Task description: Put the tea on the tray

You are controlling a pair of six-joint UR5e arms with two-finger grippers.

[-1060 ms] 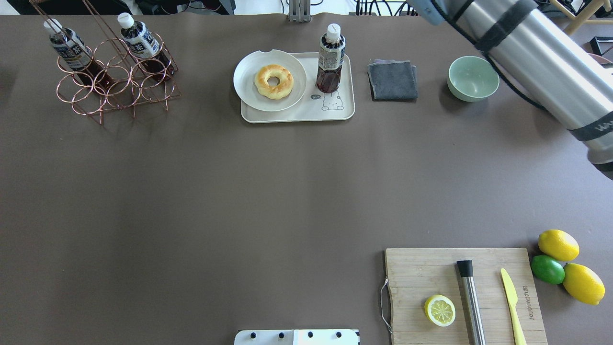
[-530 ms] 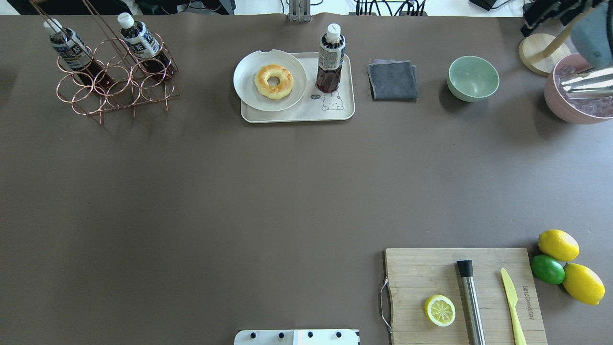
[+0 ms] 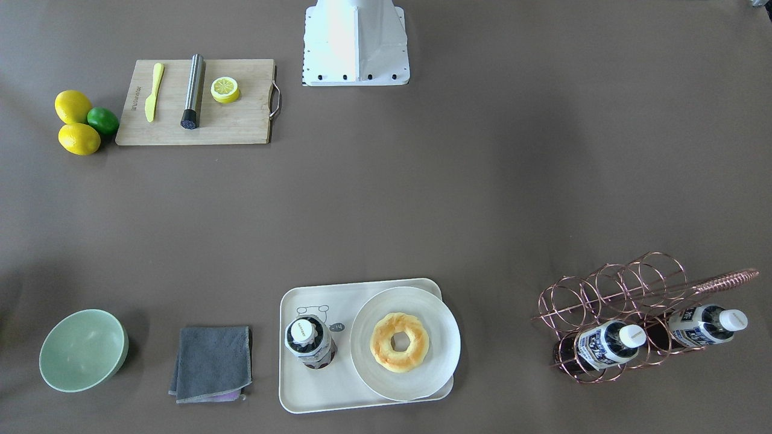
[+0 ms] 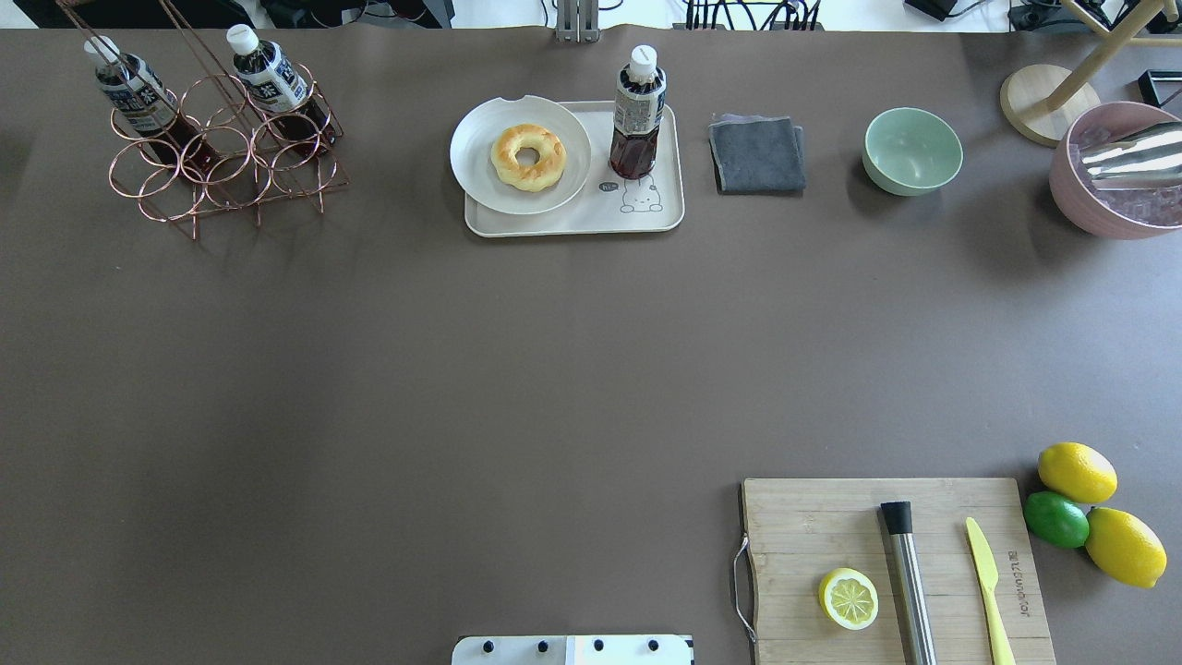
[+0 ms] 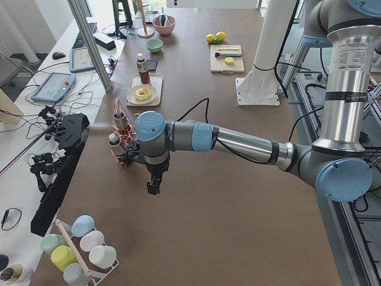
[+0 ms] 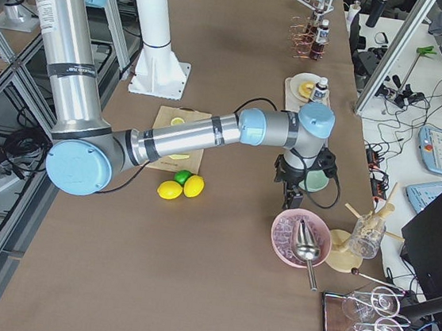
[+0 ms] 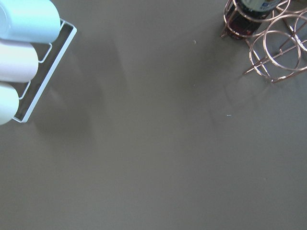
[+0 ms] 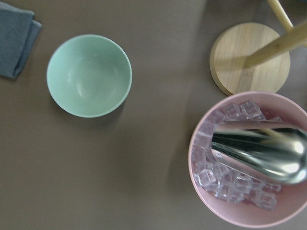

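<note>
One tea bottle (image 4: 637, 111) stands upright on the cream-white tray (image 4: 572, 220), above the bear drawing; it also shows in the front view (image 3: 309, 342) on the tray (image 3: 313, 392). Two like bottles (image 4: 138, 97) (image 4: 272, 83) lean in the copper wire rack (image 4: 222, 157). My left gripper (image 5: 152, 189) shows only in the left side view, hanging over bare table near the rack; I cannot tell whether it is open. My right gripper (image 6: 289, 201) shows only in the right side view, between the green bowl and the pink bowl; I cannot tell its state.
A plate (image 4: 476, 171) with a doughnut (image 4: 527, 157) sits on the tray's left part. Right of it are a grey cloth (image 4: 757, 154), a green bowl (image 4: 912, 151) and a pink ice bowl (image 4: 1094, 217). The cutting board (image 4: 803, 526), lemons (image 4: 1077, 472) and pastel cups (image 7: 26, 19) lie elsewhere.
My right arm has swung out of the overhead view's top right, uncovering the pink ice bowl and a wooden stand. The tea bottle and tray have not moved.
</note>
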